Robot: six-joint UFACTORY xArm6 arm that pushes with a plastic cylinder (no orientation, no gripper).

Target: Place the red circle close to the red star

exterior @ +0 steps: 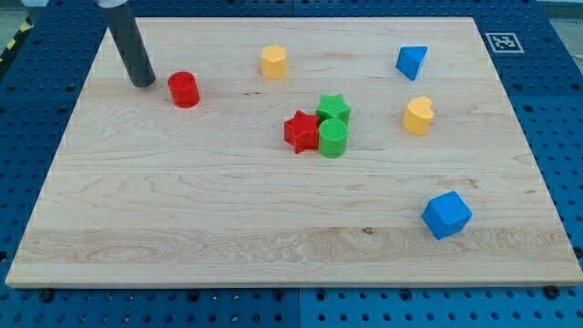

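The red circle [183, 89] is a short red cylinder standing at the upper left of the wooden board. The red star [301, 131] lies near the board's middle, touching a green circle [332, 138] on its right and a green star [333, 109] at its upper right. My tip [143, 84] rests on the board just left of the red circle, a small gap between them. The rod rises toward the view's top left. The red circle is well to the left of the red star and a little higher in the view.
A yellow hexagon block [273, 62] stands at the top centre. A blue triangle block [412, 61] is at the top right. A yellow heart [418, 116] is at the right. A blue cube-like block [446, 215] is at the lower right. The board's edge [291, 282] runs along the bottom.
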